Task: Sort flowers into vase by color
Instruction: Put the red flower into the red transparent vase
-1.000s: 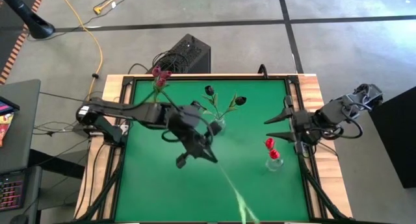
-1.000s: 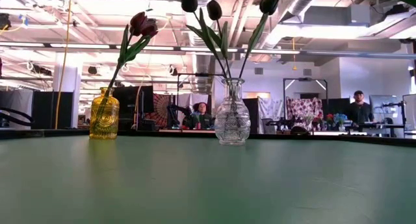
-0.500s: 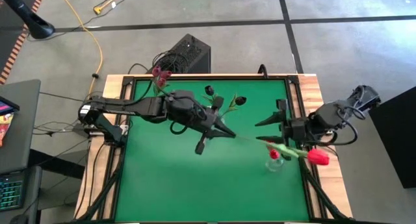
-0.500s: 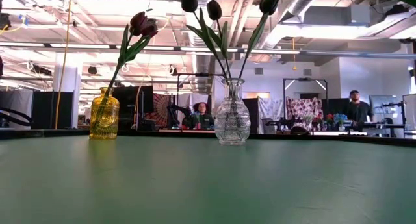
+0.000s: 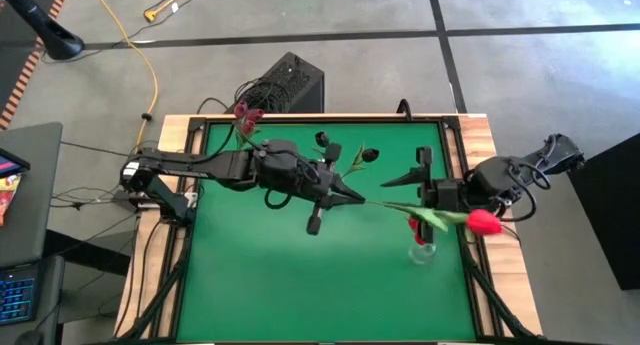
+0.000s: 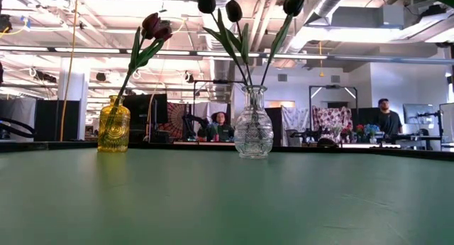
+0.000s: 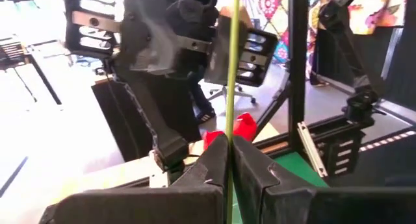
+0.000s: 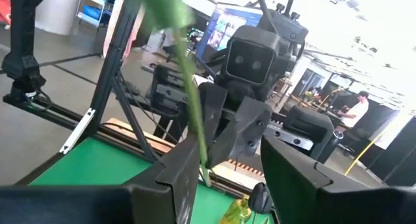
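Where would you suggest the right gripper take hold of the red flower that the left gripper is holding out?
Probably on the bare green stem, between the left gripper and the leaves near the red flower head. The stem lies roughly level across the table toward the right gripper, whose fingers are open, so closing across it from the side suits. The head and leaves look too soft to pinch.

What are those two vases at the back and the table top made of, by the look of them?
The yellow vase looks like amber-tinted glass: translucent, glossy, with a bumpy pattern. The clear vase seems to be textured glass too, since the room shows through it. The table top looks like matte green felt or mat, showing only faint, blurred reflections.
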Robot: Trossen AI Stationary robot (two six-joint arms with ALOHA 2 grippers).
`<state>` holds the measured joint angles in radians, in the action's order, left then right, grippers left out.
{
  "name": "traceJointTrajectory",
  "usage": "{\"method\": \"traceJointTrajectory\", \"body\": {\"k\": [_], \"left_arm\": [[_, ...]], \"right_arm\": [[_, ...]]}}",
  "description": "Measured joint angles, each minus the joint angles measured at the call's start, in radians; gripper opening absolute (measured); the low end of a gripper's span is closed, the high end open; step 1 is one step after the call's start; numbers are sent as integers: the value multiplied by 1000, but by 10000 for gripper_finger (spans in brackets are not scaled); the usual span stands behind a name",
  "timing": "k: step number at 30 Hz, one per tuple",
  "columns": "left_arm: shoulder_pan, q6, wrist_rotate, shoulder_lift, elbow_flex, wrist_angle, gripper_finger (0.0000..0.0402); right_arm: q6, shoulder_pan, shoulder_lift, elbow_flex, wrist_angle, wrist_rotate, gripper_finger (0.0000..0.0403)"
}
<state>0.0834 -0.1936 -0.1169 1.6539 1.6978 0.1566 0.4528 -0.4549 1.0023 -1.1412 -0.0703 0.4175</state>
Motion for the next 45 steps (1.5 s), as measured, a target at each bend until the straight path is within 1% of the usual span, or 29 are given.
{"method": "traceJointTrajectory", "body": {"k": [5,9,18,25,28,33,36,39,41,45], "left_arm": [[0,16,34,0,0,-15,0],[0,17,68,0,0,-24,0],[-2,20,75,0,0,-24,0],[-5,16,62,0,-1,-30,3],[-5,-14,23,0,-1,-34,24],[-4,-18,52,-11,-2,-25,99],[-4,4,98,-49,-2,12,143],[-4,29,106,-105,-2,92,174],[0,57,108,-133,0,155,183],[35,98,123,-167,0,317,183]], "right_arm": [[0,0,-1,0,1,-26,154],[0,0,0,0,-1,-27,130],[1,0,0,0,1,-27,83],[-16,0,0,0,8,-26,22],[-74,4,-3,0,6,-9,16],[-157,37,-22,-31,-18,35,16],[-222,59,-42,-82,-111,56,16],[-323,72,-64,-150,-308,111,16],[-419,80,-78,-191,-453,132,16],[-617,92,-100,-248,-715,134,16]]}}
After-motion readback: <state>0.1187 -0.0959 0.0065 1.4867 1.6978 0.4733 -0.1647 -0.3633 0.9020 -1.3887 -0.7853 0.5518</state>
